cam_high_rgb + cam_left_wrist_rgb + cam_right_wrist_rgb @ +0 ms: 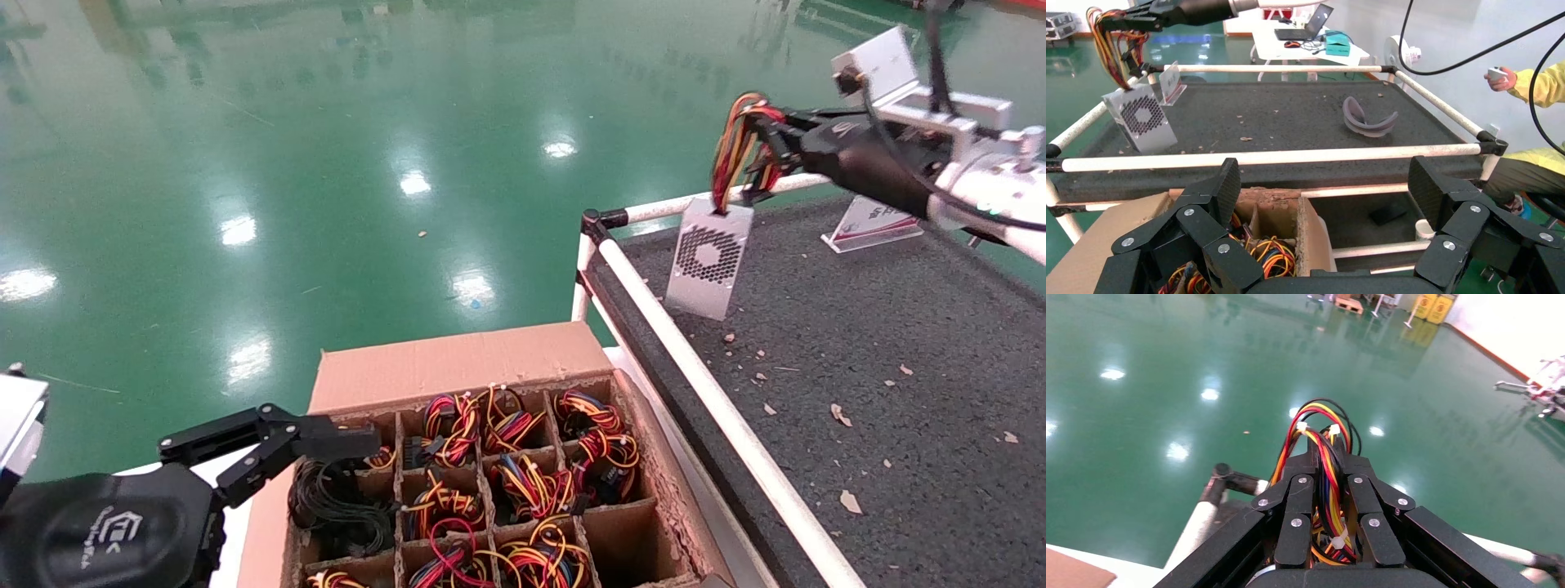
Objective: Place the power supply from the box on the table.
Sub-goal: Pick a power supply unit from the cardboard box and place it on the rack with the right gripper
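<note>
Right gripper [764, 155] of mine clamped the power supply's [708, 257] wires at two o'clock, dangling it above the table [882, 343]; left gripper [327, 437] gaped wide.

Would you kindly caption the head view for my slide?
Right claw dangles the power supply by its wires above the table; left claw open over the box.

Both arms end in a matte black tool built from angular linked bars pinned with small silver screws. The left tool [327, 445], at the lower left of the head view, grows out of a bulky black housing stamped with a pale hexagon logo and lettering, a silver block beside it. The right tool [756, 151], at the upper right, sits on a white glossy arm topped by silver metal brackets, with black cables trailing over it.
</note>
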You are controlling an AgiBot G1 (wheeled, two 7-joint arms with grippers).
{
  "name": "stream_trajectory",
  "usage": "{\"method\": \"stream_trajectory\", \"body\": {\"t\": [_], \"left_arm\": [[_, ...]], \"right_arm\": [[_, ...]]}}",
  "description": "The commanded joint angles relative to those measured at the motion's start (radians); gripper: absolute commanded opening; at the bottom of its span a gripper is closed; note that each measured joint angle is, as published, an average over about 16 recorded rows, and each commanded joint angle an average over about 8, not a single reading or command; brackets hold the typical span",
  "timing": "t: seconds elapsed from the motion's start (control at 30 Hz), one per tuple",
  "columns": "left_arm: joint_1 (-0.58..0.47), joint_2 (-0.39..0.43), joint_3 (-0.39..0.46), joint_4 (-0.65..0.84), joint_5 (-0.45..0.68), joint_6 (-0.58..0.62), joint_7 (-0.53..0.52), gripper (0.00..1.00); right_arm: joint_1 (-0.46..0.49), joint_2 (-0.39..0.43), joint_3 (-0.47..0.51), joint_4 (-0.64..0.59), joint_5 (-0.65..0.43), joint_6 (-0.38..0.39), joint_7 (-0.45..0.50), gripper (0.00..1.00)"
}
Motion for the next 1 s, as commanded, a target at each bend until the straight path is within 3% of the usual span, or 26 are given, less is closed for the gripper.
{"method": "stream_trajectory", "body": {"t": [0.03, 0.6, 1.0], "left_arm": [[0.000, 0.000, 0.000, 0.000, 0.000, 0.000, 0.000, 1.00], [0.000, 0.000, 0.000, 0.000, 0.000, 0.000, 0.000, 1.00], [0.000, 0.000, 0.000, 0.000, 0.000, 0.000, 0.000, 1.00]], "right_arm": [[-0.007, -0.009, 0.004, -0.002, 0.005, -0.003, -0.005, 0.00], [-0.052, -0.098, 0.013, -0.002, 0.018, 0.116, -0.107, 0.00], [-0.036, -0.124, 0.029, -0.003, 0.041, 0.145, -0.129, 0.00]]}}
